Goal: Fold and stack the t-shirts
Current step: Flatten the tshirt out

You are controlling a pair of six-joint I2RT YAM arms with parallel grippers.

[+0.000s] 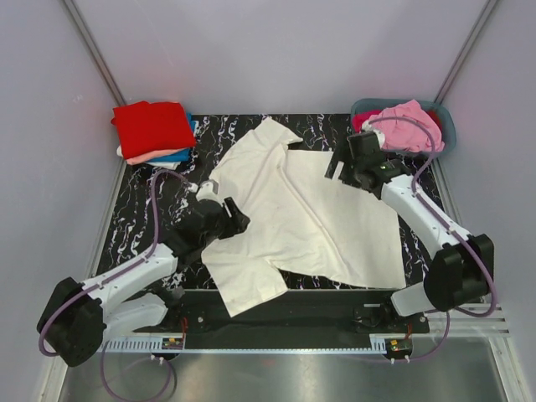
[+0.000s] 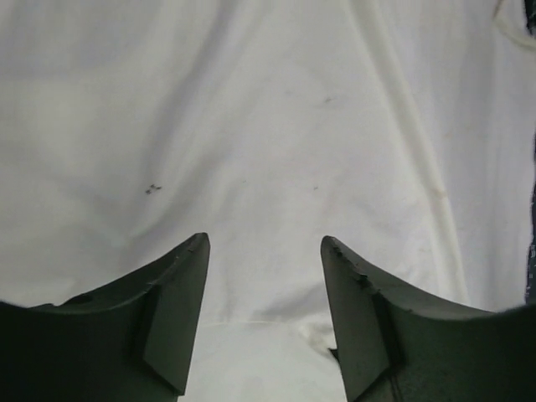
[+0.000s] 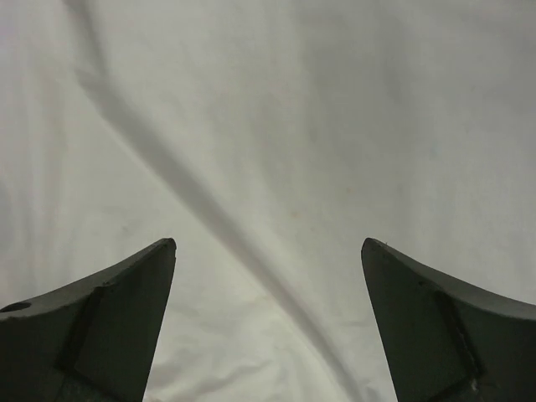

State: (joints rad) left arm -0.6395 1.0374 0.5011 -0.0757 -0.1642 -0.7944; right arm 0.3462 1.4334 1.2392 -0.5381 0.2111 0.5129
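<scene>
Cream t-shirt [image 1: 293, 218] flat, fold not started. Left gripper [image 2: 265, 238] jaws half-open, right gripper [image 3: 269, 241] wide, both empty. Next: pinch hem.

Overhead view bright, even, diffuse, sharp throughout; mild sheen on steel sheet [image 1: 276, 377] at near edge. Wrist views dimmer, greyish, slightly soft. Cream t-shirt [image 2: 276, 126] folds softly shaded. Right gripper fingers [image 3: 109, 327] dark, underexposed. Diagonal shadow band crosses cloth there.
</scene>
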